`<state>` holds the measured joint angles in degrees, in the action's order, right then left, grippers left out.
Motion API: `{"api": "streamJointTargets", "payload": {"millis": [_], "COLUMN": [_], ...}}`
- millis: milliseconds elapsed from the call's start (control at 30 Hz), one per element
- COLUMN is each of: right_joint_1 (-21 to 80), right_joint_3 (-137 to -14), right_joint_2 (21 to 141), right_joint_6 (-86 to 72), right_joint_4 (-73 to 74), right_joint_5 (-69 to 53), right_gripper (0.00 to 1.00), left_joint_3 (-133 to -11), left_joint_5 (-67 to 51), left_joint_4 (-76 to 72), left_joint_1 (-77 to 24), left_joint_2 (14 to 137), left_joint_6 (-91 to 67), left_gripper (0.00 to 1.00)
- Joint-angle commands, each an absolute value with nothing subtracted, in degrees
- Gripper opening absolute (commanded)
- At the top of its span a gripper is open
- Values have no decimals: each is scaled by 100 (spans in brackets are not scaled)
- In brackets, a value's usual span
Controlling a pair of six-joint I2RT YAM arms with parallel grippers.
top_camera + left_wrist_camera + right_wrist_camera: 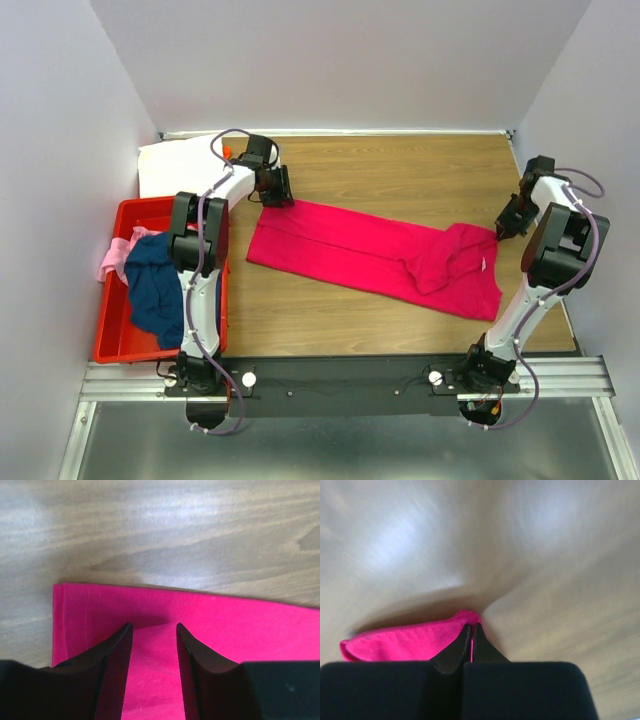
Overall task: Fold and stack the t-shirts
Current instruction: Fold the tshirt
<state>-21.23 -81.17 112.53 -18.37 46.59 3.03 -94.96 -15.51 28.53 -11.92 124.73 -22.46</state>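
Magenta-pink t-shirt [370, 255] lay long across wooden table [400, 170], folded lengthwise, right end bunched. Left gripper [154, 626] hung over shirt's far-left corner, jaws apart, tips at cloth, nothing held. Right gripper [471, 626] sat at shirt's right edge, jaws pressed together, seemingly pinching a bit of the magenta cloth, though wrist view was blurred. Navy t-shirt [155, 285] and pale pink t-shirt [115, 255] draped in red bin [125, 340]. White t-shirt [175, 165] lay in far-left corner.
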Motion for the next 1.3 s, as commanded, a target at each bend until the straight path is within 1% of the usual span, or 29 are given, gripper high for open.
{"api": "streamJointTargets", "payload": {"millis": [0, 200, 267, 300, 400, 433, 500, 600, 700, 767, 900, 1000, 1067, 1133, 1267], "right_joint_1": [-2180, -2180, -2180, -2180, -2188, -2180, -2162, -2057, -1855, -1548, -916, -669, -571, -563, -554], "right_joint_3": [-8867, -9650, -9799, -9835, -9853, -9835, -9669, -9326, -8685, -8125, -7200, -6602, -6242, -6075, -5898], "right_joint_2": [11627, 12172, 12226, 12208, 11937, 11831, 11472, 11023, 10469, 10117, 9634, 9326, 9203, 9132, 9105], "right_joint_6": [-1977, -1969, -1943, -1934, -1907, -1916, -1881, -1881, -1951, -2117, -2522, -2794, -2918, -2979, -3023], "right_joint_4": [4535, 4535, 4535, 4553, 4535, 4535, 4535, 4544, 4526, 4526, 4413, 4298, 4175, 4157, 4113], "right_joint_5": [176, 35, 26, 35, 35, -130, -219, -298, -439, -448, -440, -352, -282, -211, -35], "right_gripper": [1, 1, 4, 17, 43, 52, 57, 59, 59, 57, 47, 43, 39, 36, 33], "left_joint_3": [-9711, -10195, -10414, -10485, -10705, -10740, -10872, -10925, -10776, -10540, -10108, -9783, -9590, -9406, -9229], "left_joint_5": [-1143, -1081, -985, -941, -809, -791, -800, -905, -1098, -1204, -1573, -1722, -1758, -1784, -1915], "left_joint_4": [2690, 2654, 2768, 2847, 2918, 2935, 2988, 3041, 2989, 2866, 2628, 2522, 2505, 2522, 2558], "left_joint_1": [-1116, -1081, -1081, -1081, -1081, -1090, -1090, -1116, -1169, -1204, -1257, -1301, -1345, -1345, -1354], "left_joint_2": [12762, 12999, 13060, 13052, 12956, 12868, 12780, 12586, 12332, 12121, 11691, 11532, 11408, 11312, 11224], "left_joint_6": [-2425, -2426, -2373, -2321, -2215, -2189, -2118, -2013, -1864, -1811, -1714, -1556, -1415, -1345, -1248], "left_gripper": [48, 48, 49, 50, 53, 55, 56, 56, 56, 56, 56, 56, 56, 56, 57]}}
